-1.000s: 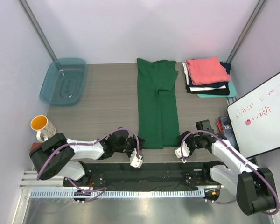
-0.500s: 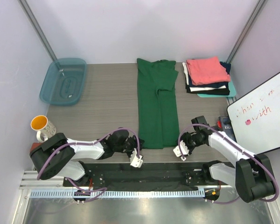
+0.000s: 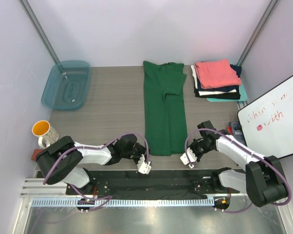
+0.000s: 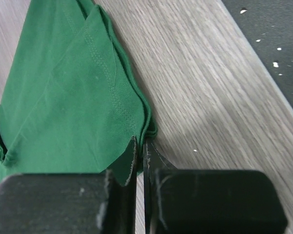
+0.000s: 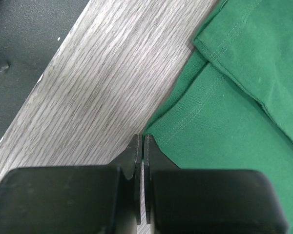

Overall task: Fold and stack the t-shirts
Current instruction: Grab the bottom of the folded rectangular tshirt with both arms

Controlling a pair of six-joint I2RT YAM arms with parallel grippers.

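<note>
Stack of t-shirts [image 3: 217, 80] one, green t-shirt [image 3: 163, 109] one

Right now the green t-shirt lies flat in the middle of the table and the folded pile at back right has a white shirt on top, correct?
Not quite: the top external view shows a coral-pink shirt on top of the folded pile, not a white one. The green t-shirt does lie flat in the middle of the table.
</note>
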